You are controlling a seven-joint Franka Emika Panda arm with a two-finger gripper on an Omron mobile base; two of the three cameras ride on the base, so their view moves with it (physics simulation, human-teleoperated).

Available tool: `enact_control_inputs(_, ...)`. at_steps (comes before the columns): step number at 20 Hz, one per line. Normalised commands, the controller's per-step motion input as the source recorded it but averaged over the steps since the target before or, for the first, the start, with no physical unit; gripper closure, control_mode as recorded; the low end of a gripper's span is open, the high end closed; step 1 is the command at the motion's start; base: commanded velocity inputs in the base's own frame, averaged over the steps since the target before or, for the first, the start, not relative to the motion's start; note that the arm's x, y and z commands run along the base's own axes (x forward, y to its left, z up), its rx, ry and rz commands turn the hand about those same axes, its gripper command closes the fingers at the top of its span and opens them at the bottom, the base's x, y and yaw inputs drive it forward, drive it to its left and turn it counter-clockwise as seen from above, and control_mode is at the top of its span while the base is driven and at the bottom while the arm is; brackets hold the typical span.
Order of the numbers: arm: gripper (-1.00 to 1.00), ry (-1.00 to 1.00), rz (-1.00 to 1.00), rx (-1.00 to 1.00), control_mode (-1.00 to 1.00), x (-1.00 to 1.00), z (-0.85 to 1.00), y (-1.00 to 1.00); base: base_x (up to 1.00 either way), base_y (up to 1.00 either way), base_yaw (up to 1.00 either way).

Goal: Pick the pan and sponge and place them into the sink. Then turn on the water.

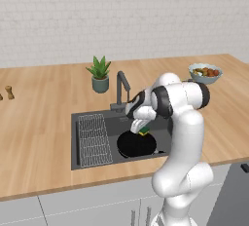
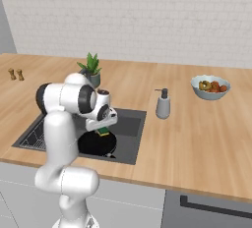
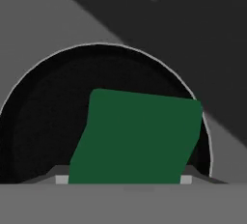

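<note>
Inside the sink (image 1: 87,159), toward its faucet-free right half, one round black pan (image 1: 136,145) lies flat on the basin floor. One sponge (image 1: 144,131), green face up with a yellow layer beneath, hangs directly over the pan. The gripper (image 1: 144,130) is clamped on the sponge: in the hand view the sponge's green face (image 3: 137,138) sits between the two fingertips (image 3: 61,179), which press its left and right edges. From that view the sponge overlaps the pan's thin pale rim (image 3: 103,44) at its far right corner, with dark pan floor open on three sides of it.

The sink is a dark grey rectangular recess. One wire rack (image 1: 93,139) covers its left part, leaving a strip of bare basin between rack and pan. The pan's right side is clear of the arm in the left base view; in the right base view it sits near the sink's front wall (image 2: 123,159). One dark angular faucet (image 1: 121,89) stands on the sink's rear edge.

Around the sink runs a smooth wooden counter (image 1: 44,122). Behind the faucet stands one potted plant (image 1: 100,74). Right of the sink stands one grey soap dispenser (image 2: 163,103); farther right, one pale bowl (image 2: 210,87) of colourful food. Far left of the sink, two small brown shakers (image 2: 15,74) stand side by side.
</note>
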Motion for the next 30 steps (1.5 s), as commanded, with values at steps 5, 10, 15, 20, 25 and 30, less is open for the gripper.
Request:
enact_control_inputs(5, 1.0, 0.0, 0.07, 0.0, -1.0, 0.62, -0.6, 0.36, 0.0, 0.0, 0.0)
enact_control_inputs(10, 1.0, 0.0, 0.06, 0.0, -1.0, -0.11, -0.59, -0.04, 0.0, 0.0, 0.0)
enact_control_inputs(15, 1.0, -0.02, 0.02, 0.0, -1.0, -0.26, -0.37, 0.0, 0.0, 0.0, 0.0)
enact_control_inputs(20, 1.0, -0.03, 0.0, 0.0, -1.0, 0.0, -0.03, 0.0, 0.0, 0.0, 0.0)
enact_control_inputs(25, -1.0, -0.01, 0.0, 0.0, -1.0, 0.0, 0.0, 0.0, 0.0, 0.0, 0.0)
enact_control_inputs(30, -1.0, 0.0, 0.0, -0.01, -1.0, 0.0, 0.07, 0.0, 0.0, 0.0, 0.0)
